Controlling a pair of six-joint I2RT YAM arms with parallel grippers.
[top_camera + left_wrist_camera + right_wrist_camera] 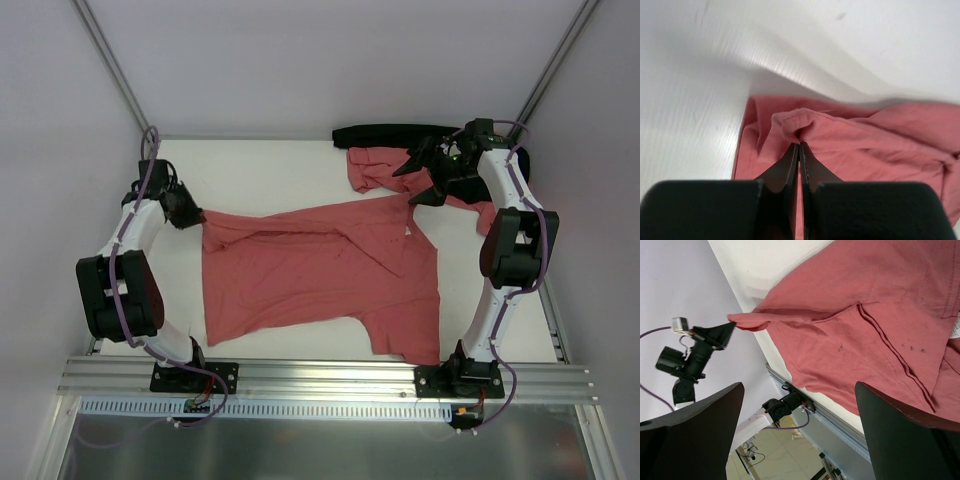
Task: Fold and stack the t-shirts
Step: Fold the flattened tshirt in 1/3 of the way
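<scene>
A large salmon-red short-sleeved t-shirt of thin soft cloth lies spread, somewhat rumpled, across the middle of the flat white table, reaching from the left arm's side over to the near right, where its lower edge comes close to the right arm's base. A sleeve is folded across the body, leaving long diagonal creases, and a small white label shows near the shirt's far right corner. The left gripper sits at the shirt's far left corner with its two dark fingers pressed together on a small bunched fold of hemmed cloth. Seen from the right wrist camera, that corner is drawn out into a narrow point at the fingertips. The right gripper hangs above the table's far right part with its fingers spread wide and nothing between them, looking down over the spread shirt. Just beyond it a second salmon-red t-shirt lies crumpled in a small heap near the far edge, partly hidden by the right arm; whether it touches the spread shirt cannot be told. Behind this heap a long strip of black cloth runs along the far edge of the table. A silver metal rail carries both arm bases at the near edge.
</scene>
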